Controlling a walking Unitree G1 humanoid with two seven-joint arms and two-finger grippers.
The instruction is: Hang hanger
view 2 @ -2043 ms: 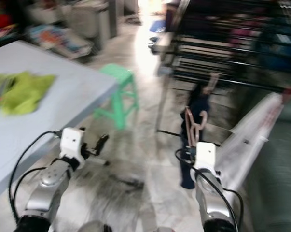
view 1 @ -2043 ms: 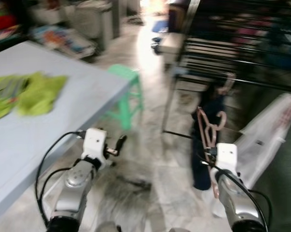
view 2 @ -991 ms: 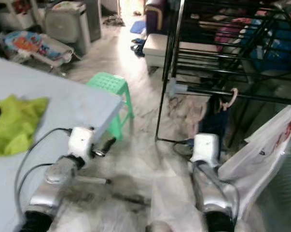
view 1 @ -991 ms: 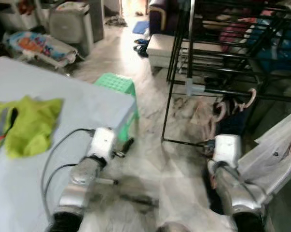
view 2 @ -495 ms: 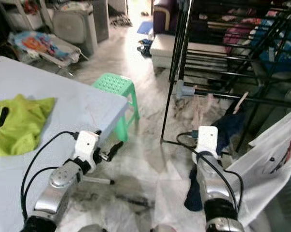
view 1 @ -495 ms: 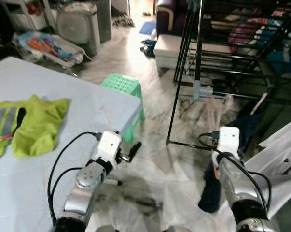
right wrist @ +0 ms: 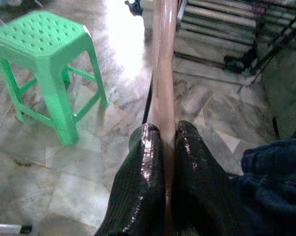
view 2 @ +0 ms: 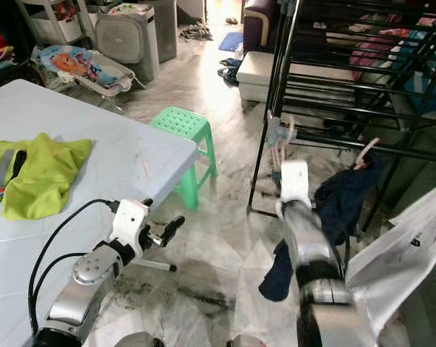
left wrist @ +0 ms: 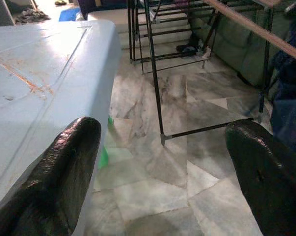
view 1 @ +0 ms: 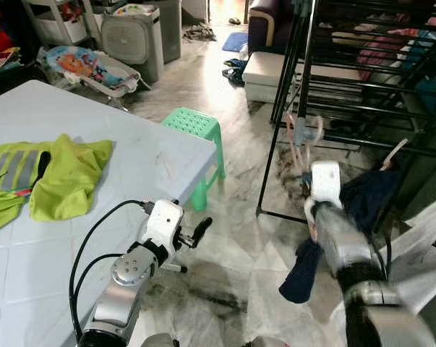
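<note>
My right gripper [right wrist: 163, 132] is shut on the bar of a pale pink hanger [right wrist: 163, 73]. In the left eye view the right arm reaches forward and holds that hanger [view 1: 304, 139] up against the front post of the black drying rack [view 1: 362, 87], close to its lower bars. The hanger is blurred there, and whether its hook touches a bar cannot be made out. My left gripper [view 1: 198, 231] is open and holds nothing, low beside the table's corner, its two fingers [left wrist: 64, 182] spread wide.
A dark blue garment [view 1: 362, 195] hangs from a pink hook [view 1: 398, 152] on a rack bar right of my right arm, trailing to the floor. A green stool [view 1: 196, 126] stands by the light blue table [view 1: 131, 173], which carries a yellow-green vest [view 1: 58, 177]. A white bag [view 1: 427, 253] lies at the right.
The camera has shifted. My right arm has stretched forward and moved the hanger forward and slightly up to the rack's front post. The left arm has also moved, at about the same height.
</note>
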